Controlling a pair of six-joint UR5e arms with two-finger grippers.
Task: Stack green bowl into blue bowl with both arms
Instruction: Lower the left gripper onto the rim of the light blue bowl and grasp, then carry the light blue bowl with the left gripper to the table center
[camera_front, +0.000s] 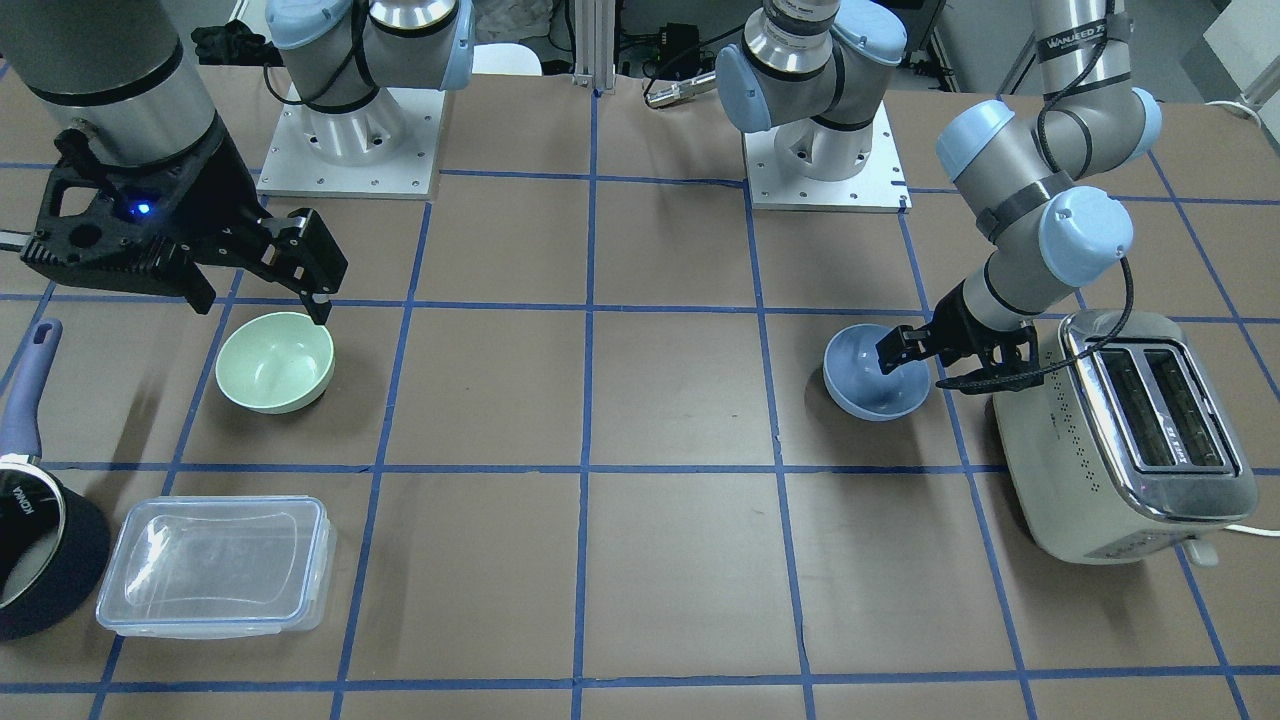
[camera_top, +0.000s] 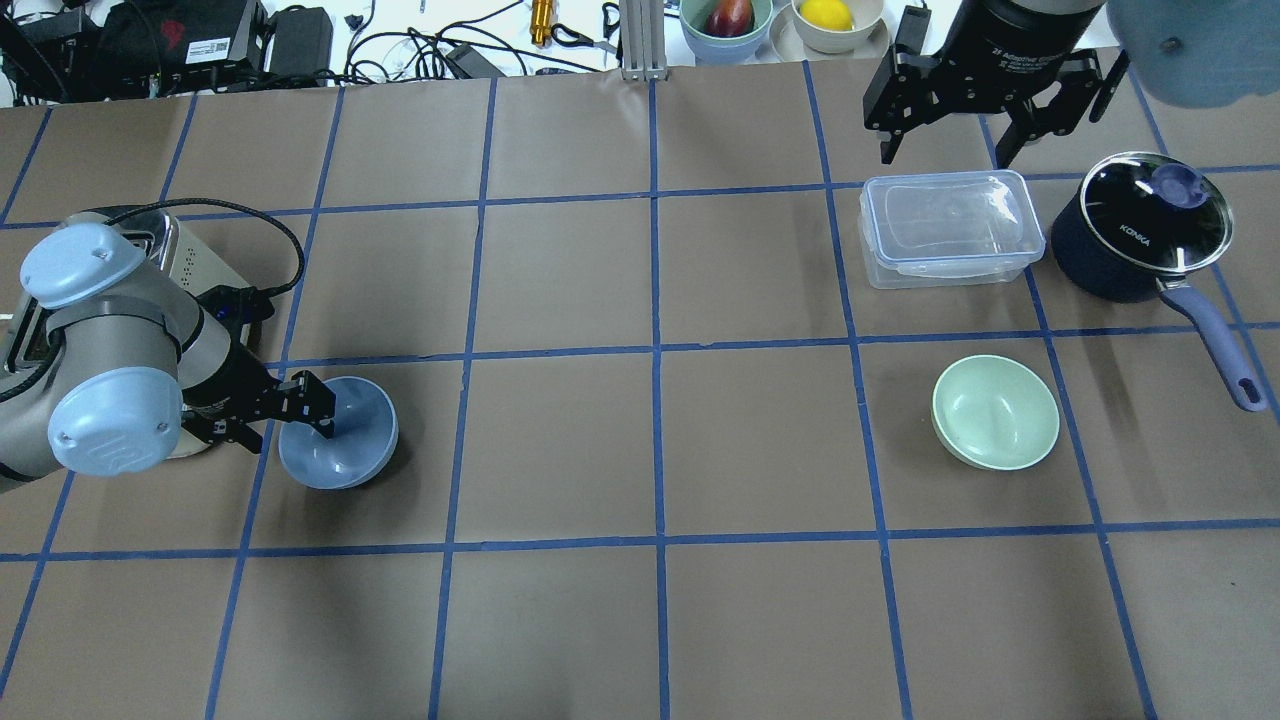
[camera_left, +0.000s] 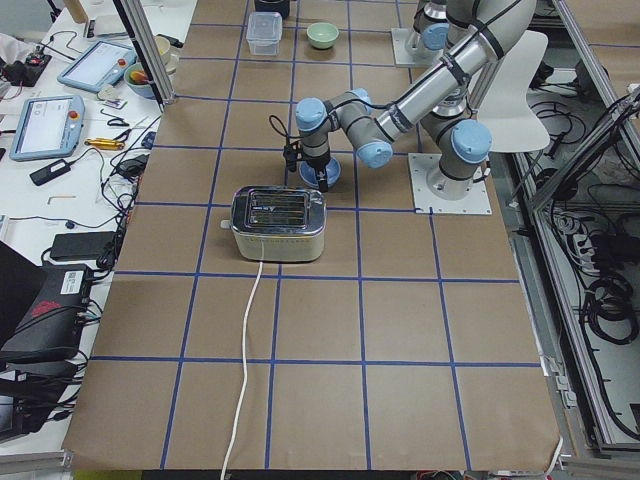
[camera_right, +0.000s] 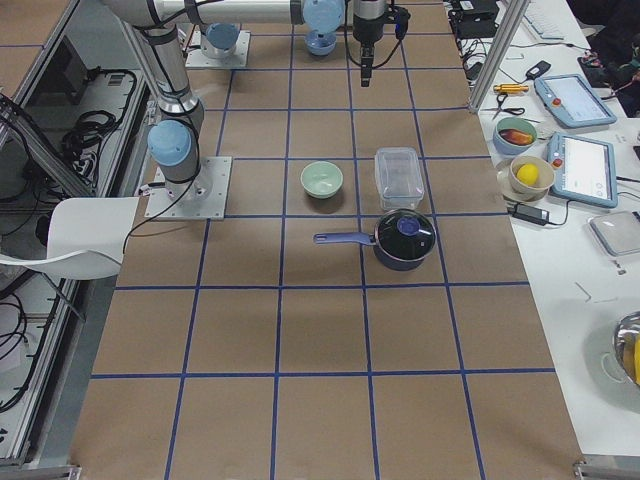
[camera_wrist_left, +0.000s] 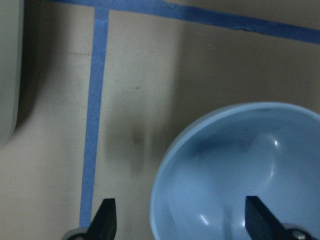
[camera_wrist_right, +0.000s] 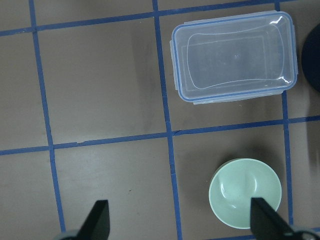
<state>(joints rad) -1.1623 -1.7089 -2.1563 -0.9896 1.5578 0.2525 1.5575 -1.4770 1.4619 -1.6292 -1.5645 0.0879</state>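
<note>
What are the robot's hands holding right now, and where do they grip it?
Nothing yet. The left gripper stands open astride the rim of the blue bowl, one finger inside, one outside; the right gripper hangs open, empty.

Seen from overhead, the left arm's elbow hides most of the toaster (camera_top: 200, 270). The wrist view crops the blue bowl (camera_wrist_left: 240, 165) at its lower and right edges, showing only the tips of the left gripper (camera_wrist_left: 181, 217) — its body lies out of frame. The front view's left edge slices off part of the saucepan (camera_front: 70, 560) and its lid.
</note>
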